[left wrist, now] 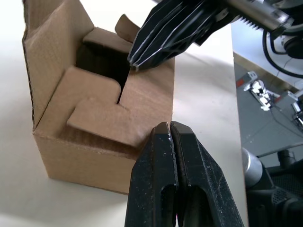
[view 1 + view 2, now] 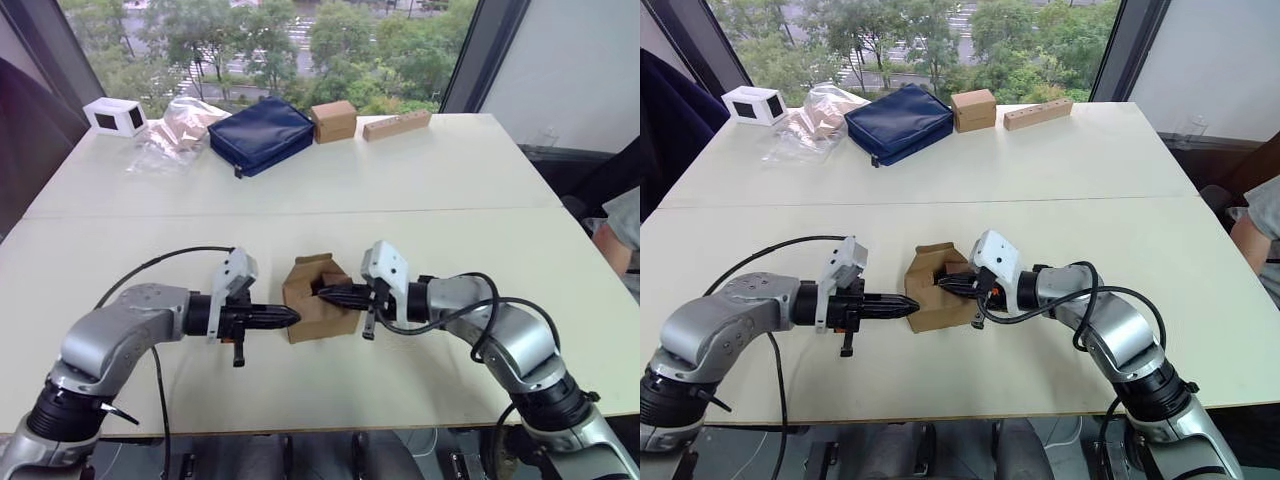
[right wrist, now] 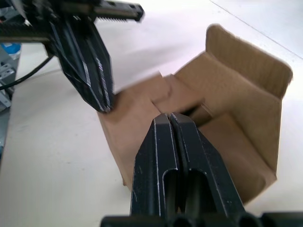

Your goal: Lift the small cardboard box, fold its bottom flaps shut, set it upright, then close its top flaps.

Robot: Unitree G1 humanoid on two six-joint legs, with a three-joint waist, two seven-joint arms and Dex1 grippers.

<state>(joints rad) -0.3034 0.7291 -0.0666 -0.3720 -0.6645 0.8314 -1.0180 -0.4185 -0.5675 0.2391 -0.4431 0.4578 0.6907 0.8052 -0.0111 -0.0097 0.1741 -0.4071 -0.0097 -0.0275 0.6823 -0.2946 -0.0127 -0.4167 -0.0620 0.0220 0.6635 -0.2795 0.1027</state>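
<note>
- The small cardboard box (image 2: 318,303) stands on the white desk (image 2: 420,190), at the near middle, well apart from everything lined up along the desk's far edge.
- Its top flaps (image 1: 102,101) are partly folded in: two overlap across the opening with a dark gap left between them, one stands upright on the box's far side, and a small one sticks up beside it.
- The left gripper (image 2: 293,317) lies level against the box's left side, fingers pressed together and holding nothing; its tip touches the box's upper edge.
- The right gripper (image 2: 322,294) comes in from the box's right side, fingers also pressed together and empty, with its tip resting on the folded flaps over the opening.
- Beyond the box, along the far edge: a small white box (image 2: 114,116) at the far left, a clear plastic bag (image 2: 178,130), a dark blue pouch (image 2: 261,134), a squarer tan box (image 2: 334,120) and a long narrow wooden block (image 2: 397,124).
</note>
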